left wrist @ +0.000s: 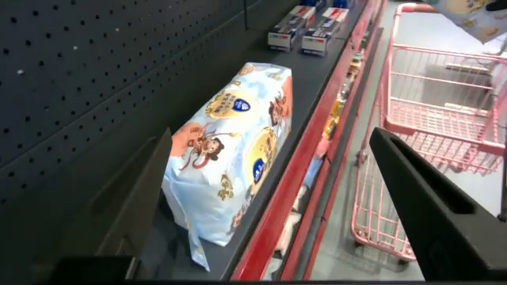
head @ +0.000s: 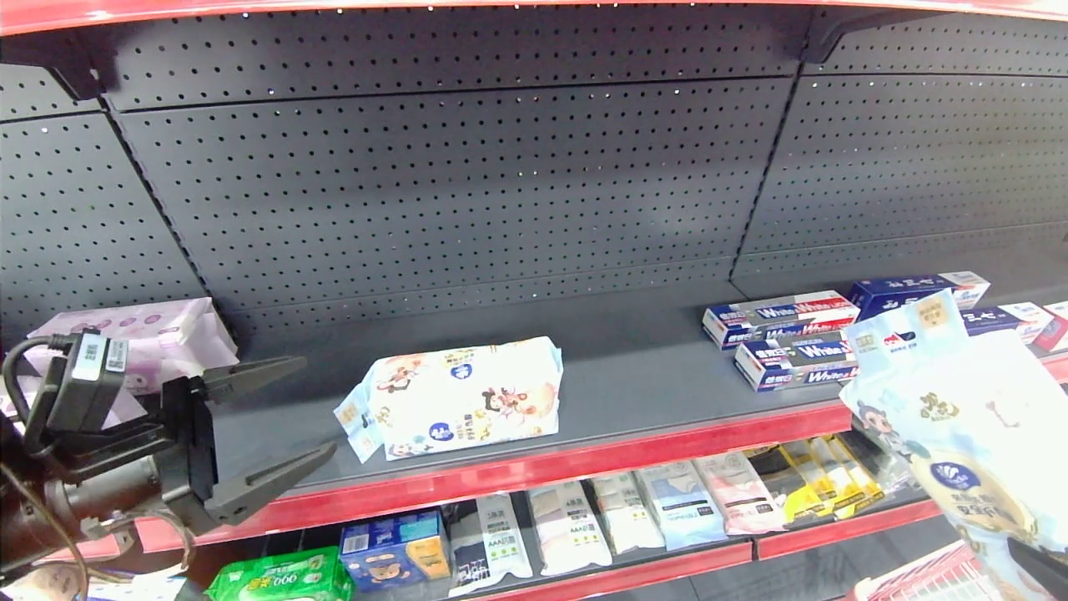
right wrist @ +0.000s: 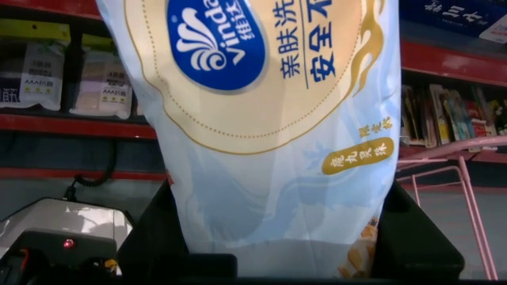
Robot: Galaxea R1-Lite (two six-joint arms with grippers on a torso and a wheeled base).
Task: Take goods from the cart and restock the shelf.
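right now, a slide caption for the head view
Open left gripper beside a pack on the shelf; right gripper holds a second pack.

Your shelf point(head: 651, 376) carries one pack point(head: 459, 396) at its middle, toothpaste boxes point(head: 784, 338) to the right; a second pack point(head: 959, 417) hangs before them, by the cart point(head: 926, 580).

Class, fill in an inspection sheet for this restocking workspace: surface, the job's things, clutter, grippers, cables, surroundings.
Surface: dark shelf, red front edge.
Job's things: one cartoon-printed pack lies on the shelf; a second pack is held up at the right; pink cart stands beside the shelf.
Clutter: nothing seen.
Grippers: left gripper open and empty, beside the lying pack; right gripper shut on the second pack.
Cables: black cable looped at the left wrist.
Surroundings: toothpaste boxes, pink pack, stocked lower shelf.
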